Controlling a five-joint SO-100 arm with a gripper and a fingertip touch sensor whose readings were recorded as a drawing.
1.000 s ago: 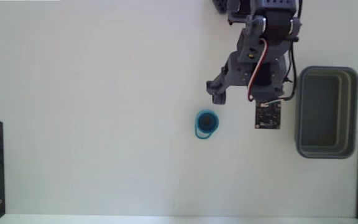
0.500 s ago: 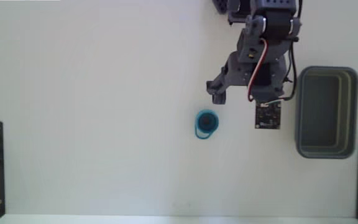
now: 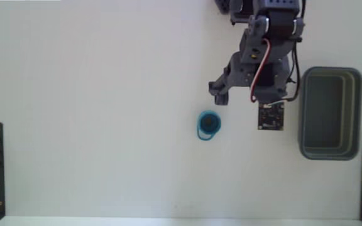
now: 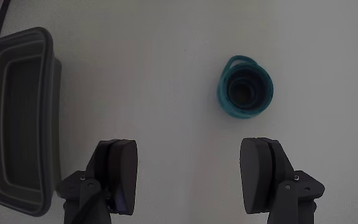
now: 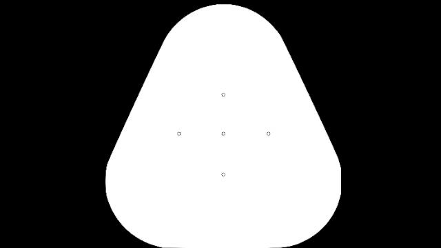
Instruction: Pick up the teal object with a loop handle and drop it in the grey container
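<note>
Looking down in the fixed view, the arm hangs between the teal cup (image 3: 209, 125) at its left and the grey bin (image 3: 329, 113) at far right, all on a plain white surface (image 3: 93, 113). In the wrist view the jaws stand released and empty, the smooth round cup (image 4: 245, 87), its thin loop handle pointing away, lying ahead and right of centre; to grasp well, I judge the gripper (image 4: 194, 177) should shift right, then close across the rim.
</note>
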